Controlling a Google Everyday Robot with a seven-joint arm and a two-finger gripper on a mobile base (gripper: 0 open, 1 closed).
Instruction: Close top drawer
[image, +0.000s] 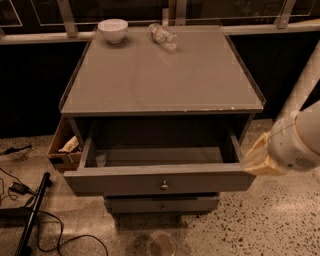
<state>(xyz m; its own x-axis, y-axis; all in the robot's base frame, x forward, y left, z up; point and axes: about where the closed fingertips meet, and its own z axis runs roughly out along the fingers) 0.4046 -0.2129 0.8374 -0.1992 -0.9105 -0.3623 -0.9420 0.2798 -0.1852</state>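
Observation:
The top drawer (125, 181) is a wide grey box, pulled far out of the grey cabinet (160, 75). Its flat front panel carries one small round metal knob (164, 185) at centre. The inside of the drawer looks empty but for a small pale thing at the left. My gripper (256, 157) is at the right, low, next to the right end of the drawer's front panel. Its cream-coloured end sits close to the drawer's front right corner; I cannot tell whether it touches. The white arm (300, 135) rises behind it to the upper right.
A lower drawer (161, 204) sticks out a little below. A white bowl (112, 29) and a lying plastic bottle (164, 36) are on the cabinet top. A brown cardboard box (64, 146) stands at the cabinet's left. Cables and a black pole (31, 215) lie on the speckled floor.

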